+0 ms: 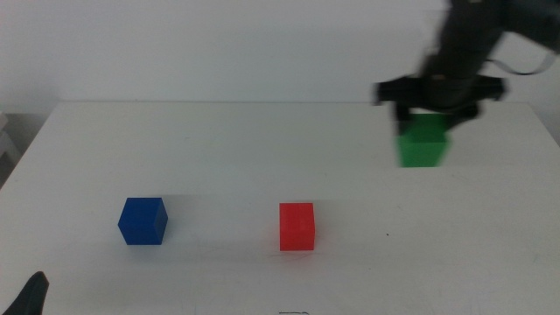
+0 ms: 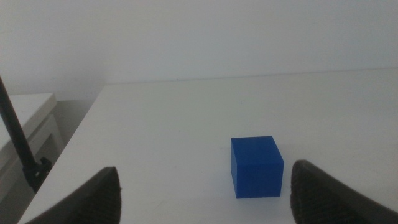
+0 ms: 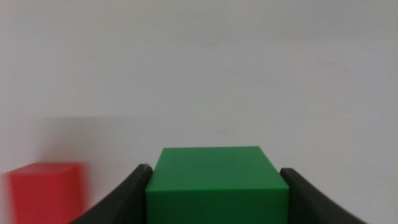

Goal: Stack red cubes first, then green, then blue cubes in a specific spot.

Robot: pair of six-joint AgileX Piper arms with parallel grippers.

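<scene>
1. My right gripper (image 1: 426, 118) is over toward the far right part of the worktop (image 1: 262, 149), clamped on the green cube (image 1: 424, 144). In my right wrist view the two dark jaws sit tight against both sides of the cube, so it's a solid pinch.

2. The green cube is lifted, well clear of the surface. The middle view is blurry around that arm.

3. The red cube (image 1: 297, 226) sits on the worktop toward the near edge, roughly mid-width, well apart from the green one. It also peeks into my right wrist view as a blurred red block (image 3: 43, 191) off to one side of the gripper.

4. The blue cube (image 1: 142, 220) is near the front-left part of the worktop, well apart from the red cube and about as close to the near edge as it is. Both sit flat and upright, nothing stacked on either.

5. My left gripper (image 2: 202, 193) is waiting down at the near left corner; only a dark tip of it shows in the middle view. Its jaws are spread wide with nothing between them, and my left wrist view has the blue cube sitting out ahead of the gap, closer to one jaw than the other, not touching either.

6. Beside the worktop's left edge, the left wrist view catches a thin dark rod (image 2: 18, 143) and some white furniture (image 2: 28, 115).
</scene>
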